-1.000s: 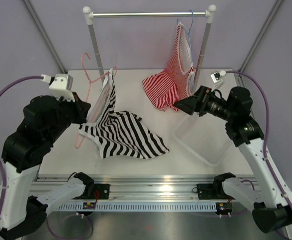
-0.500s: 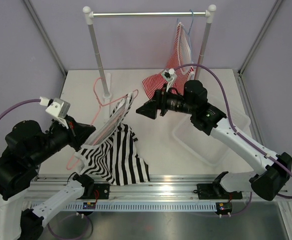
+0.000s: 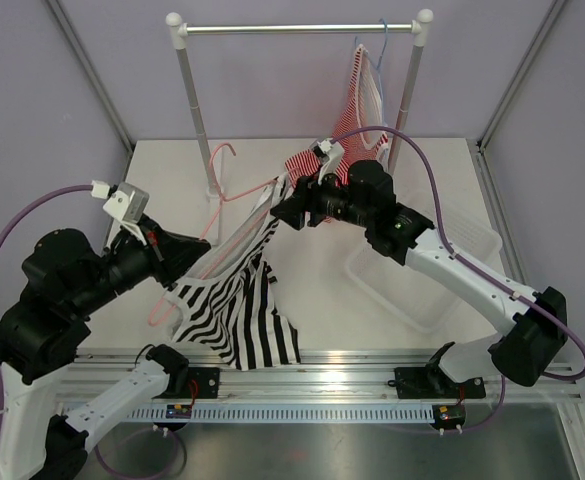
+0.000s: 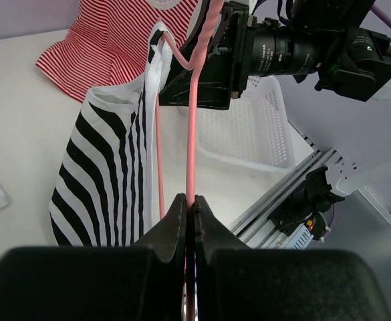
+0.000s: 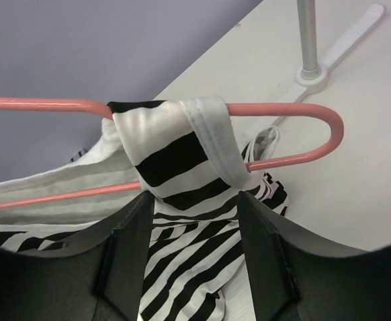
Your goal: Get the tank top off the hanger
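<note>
My left gripper (image 3: 198, 262) is shut on the near shoulder wire of the pink hanger (image 3: 234, 212), and the wire runs straight between its closed jaws (image 4: 190, 200). The hanger is held tilted above the table. The black-and-white striped tank top (image 3: 240, 315) hangs from it, its hem pooled near the front edge. My right gripper (image 3: 284, 212) is at the hanger's far shoulder. There one pale-trimmed strap (image 5: 175, 144) wraps over the hanger (image 5: 295, 109). My right gripper (image 5: 192, 204) is open, its fingers (image 5: 129, 231) standing either side of the striped fabric just below that strap.
A red-and-white striped top (image 3: 330, 170) hangs from a pale blue hanger (image 3: 377, 45) on the clothes rack (image 3: 302, 29). The rack's left post (image 3: 196, 110) stands just behind the pink hanger. A clear plastic bin (image 3: 424, 275) sits at the right.
My right arm has swung left from over the bin to the hanger's far shoulder, its jaws narrowing. My left arm has turned the hanger, dragging the tank top nearer the front edge.
</note>
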`<move>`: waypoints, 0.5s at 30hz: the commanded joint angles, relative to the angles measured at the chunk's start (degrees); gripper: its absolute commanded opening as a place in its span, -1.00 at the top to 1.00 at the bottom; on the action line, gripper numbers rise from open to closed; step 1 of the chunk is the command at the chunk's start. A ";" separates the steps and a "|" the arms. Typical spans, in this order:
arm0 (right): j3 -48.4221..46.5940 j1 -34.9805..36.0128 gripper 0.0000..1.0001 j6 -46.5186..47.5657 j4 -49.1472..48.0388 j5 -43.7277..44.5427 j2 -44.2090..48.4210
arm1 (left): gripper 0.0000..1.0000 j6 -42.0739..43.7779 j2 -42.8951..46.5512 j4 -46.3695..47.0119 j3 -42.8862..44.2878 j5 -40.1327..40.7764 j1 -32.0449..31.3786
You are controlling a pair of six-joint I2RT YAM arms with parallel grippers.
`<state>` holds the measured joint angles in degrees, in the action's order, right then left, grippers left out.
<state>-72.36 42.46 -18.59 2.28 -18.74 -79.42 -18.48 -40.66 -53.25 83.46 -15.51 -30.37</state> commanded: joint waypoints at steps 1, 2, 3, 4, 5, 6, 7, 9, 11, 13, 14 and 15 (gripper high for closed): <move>-3.23 0.70 -0.20 1.98 -1.58 2.75 0.05 | 1.00 -0.77 -0.91 5.62 -0.23 -2.60 -0.22; -3.23 0.78 -0.20 1.98 -1.58 2.66 0.14 | 1.00 -0.59 -0.91 5.44 -0.32 -1.64 -0.22; -3.23 0.87 -0.17 1.98 -1.67 2.75 0.31 | 1.00 -0.33 -1.34 5.09 -0.40 -1.20 -0.22; -3.14 0.87 -0.16 2.07 -1.67 3.09 0.58 | 1.00 -0.33 -1.52 4.83 -0.49 -0.58 -0.22; -3.14 0.96 -0.15 2.15 -1.67 3.53 0.75 | 1.00 -0.24 -1.78 4.48 -0.58 0.21 -0.22; -2.88 0.96 -0.15 2.15 -1.67 4.32 0.93 | 1.00 -0.15 -2.05 4.39 -0.75 0.30 -0.22; -2.79 0.96 -0.15 2.24 -2.97 4.42 1.19 | 1.00 -0.07 -2.14 4.47 -1.02 0.13 -0.22; -2.70 1.05 -0.15 2.51 -3.69 5.11 1.46 | 1.00 -0.41 -2.14 5.17 -1.98 0.13 -0.22; -2.70 1.05 -0.15 2.33 -3.78 5.73 1.20 | 1.00 -0.42 -2.05 5.53 -2.42 -0.48 -0.22; -3.23 1.05 -0.06 2.24 -3.69 7.57 0.41 | 1.00 -0.50 -2.05 6.06 -2.43 -1.62 -0.22; -3.40 1.05 -0.01 2.24 -3.43 8.19 0.06 | 1.00 -0.50 -1.96 6.23 -2.25 -1.98 -0.22; -3.93 1.05 0.09 2.24 -3.08 8.72 -0.30 | 1.00 -0.68 -1.88 6.41 -2.08 -2.24 -0.22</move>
<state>-72.82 42.83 -17.23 1.58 -13.50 -79.64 -18.52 -42.85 -52.51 80.77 -15.29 -30.37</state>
